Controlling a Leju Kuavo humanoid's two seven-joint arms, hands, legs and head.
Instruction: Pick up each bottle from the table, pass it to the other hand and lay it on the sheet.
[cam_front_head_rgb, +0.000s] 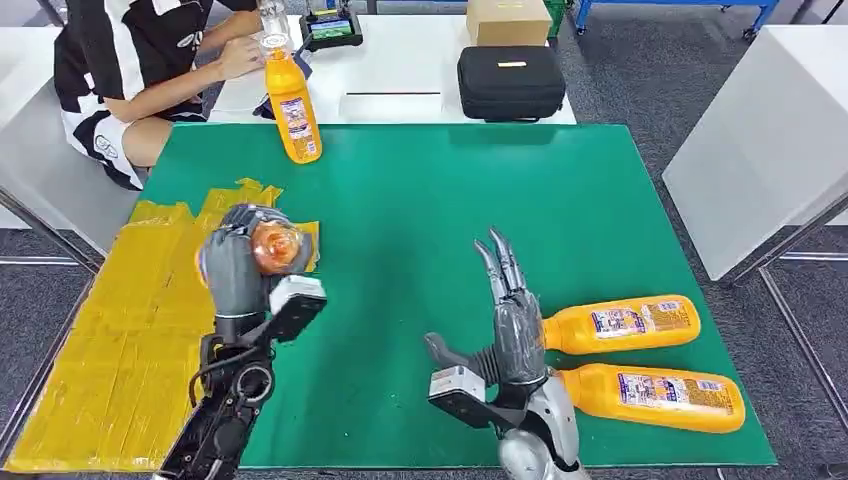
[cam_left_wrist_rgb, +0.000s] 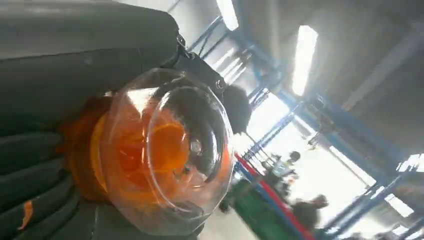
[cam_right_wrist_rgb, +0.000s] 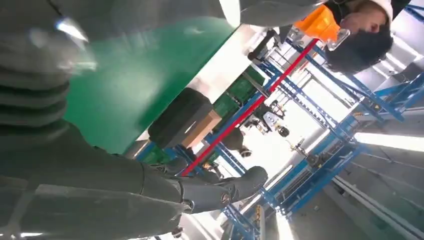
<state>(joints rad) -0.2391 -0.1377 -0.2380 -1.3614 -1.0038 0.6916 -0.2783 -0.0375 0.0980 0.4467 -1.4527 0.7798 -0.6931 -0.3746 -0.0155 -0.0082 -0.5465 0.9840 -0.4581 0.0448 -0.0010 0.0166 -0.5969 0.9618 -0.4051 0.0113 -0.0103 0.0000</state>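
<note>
Left hand is wrapped round a bottle, held w/ its clear domed cap pointing up toward the head cam, over the edge where the yellow sheet meets the green mat. Right hand is empty, fingers spread & pointing away from the robot, thumb out to the side, hovering above the mat just beside two more bottles lying flat: near bottle & far bottle, caps toward the hand. A fourth, standing bottle, sits upright at the mat's far edge, by a seated person at the white table. Black case & cardboard box are on that table too.

Left wrist cam: cap fills the middle, orange showing through the clear plastic; dark fingers are closed on the body behind it. Grip looks firm, can't see the far side.

Right wrist cam: hand's thumb stretched out, nothing in the palm; mat & case beyond.

Handling, my guess: full plastic bottle, so fairly heavy, stiff-ish but smooth & rounded, label slick. Likely to roll once laid down. Best taken round the wide middle of the body, not the cap, which looks thin & could pop off. Lay it flat on the sheet, let go low.
</note>
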